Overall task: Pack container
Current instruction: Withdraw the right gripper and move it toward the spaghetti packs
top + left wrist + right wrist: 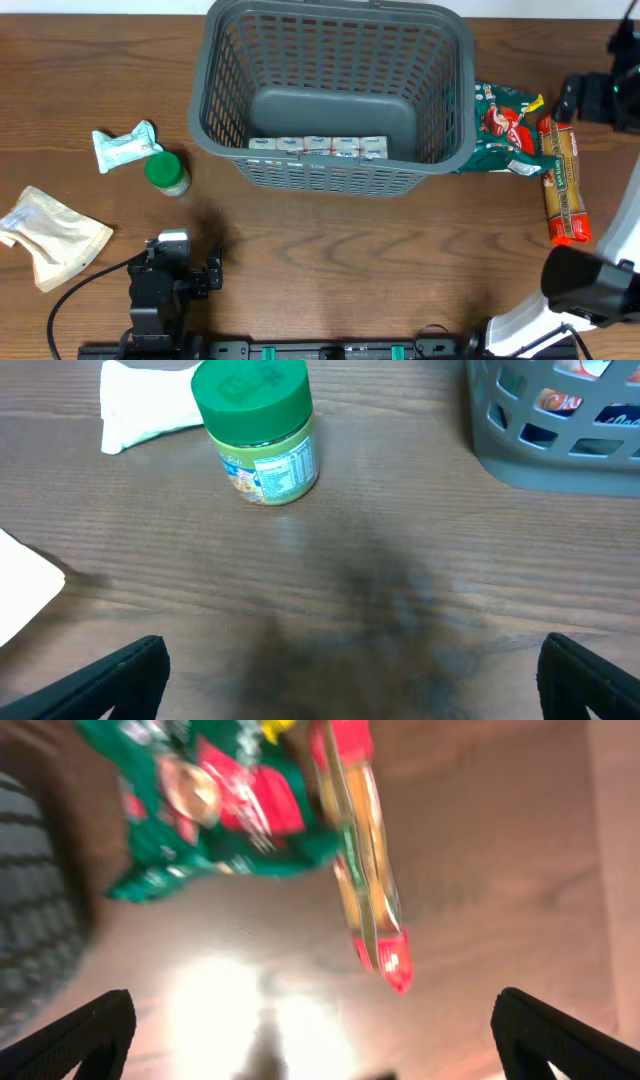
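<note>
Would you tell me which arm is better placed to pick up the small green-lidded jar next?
Left, probably. The left claw, open, points at the small green-lidded jar close ahead; the right claw hangs high beside the green foil snack bag to the right of the dark-grey plastic basket.

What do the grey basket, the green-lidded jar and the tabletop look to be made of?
Basket: moulded plastic, matte dark grey, judging by its uniform slotted walls and thick rounded rim. Jar: smooth green plastic-looking lid; clear body under a printed label, plastic or glass, cannot tell. Tabletop: brown wood grain, low sheen; solid wood or laminate is open.
</note>
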### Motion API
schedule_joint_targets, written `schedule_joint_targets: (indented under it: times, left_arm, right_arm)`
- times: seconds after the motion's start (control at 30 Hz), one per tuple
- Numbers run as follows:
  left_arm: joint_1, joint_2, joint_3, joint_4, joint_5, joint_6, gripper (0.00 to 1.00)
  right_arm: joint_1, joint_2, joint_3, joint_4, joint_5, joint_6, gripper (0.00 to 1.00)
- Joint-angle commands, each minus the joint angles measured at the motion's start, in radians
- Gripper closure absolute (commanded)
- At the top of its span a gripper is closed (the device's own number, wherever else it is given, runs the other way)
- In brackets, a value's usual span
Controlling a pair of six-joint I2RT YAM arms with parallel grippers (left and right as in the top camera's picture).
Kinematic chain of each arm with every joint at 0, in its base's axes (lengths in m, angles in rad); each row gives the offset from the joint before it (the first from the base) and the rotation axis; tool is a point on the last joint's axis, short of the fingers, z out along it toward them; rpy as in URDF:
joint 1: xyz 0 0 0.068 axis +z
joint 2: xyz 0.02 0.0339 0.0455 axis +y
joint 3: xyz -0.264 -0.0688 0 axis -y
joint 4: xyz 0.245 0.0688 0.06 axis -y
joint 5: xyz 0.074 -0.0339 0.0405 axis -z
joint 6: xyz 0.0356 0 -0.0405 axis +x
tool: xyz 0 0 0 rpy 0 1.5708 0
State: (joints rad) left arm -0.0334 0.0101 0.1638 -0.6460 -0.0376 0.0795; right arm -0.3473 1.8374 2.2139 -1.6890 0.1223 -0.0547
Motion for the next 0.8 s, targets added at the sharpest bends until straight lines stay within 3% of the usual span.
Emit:
schedule_joint_targets:
  times: [0.0, 0.53, 0.77]
  left_arm:
    - [0.006, -0.006, -0.008, 0.0, -0.023, 0.006, 0.01]
    - [0.006, -0.006, -0.008, 0.0, -0.023, 0.006, 0.01]
    - [0.006, -0.006, -0.008, 0.0, -0.023, 0.006, 0.01]
  right_arm:
    - [-0.053, 0.006, -0.1, 0.015, -0.046, 0.011, 0.01]
    - [-0.111, 0.006, -0.824, 0.392, -0.255, -0.051, 0.01]
    - [-0.119, 0.006, -0.927, 0.486, -0.257, -0.038, 0.01]
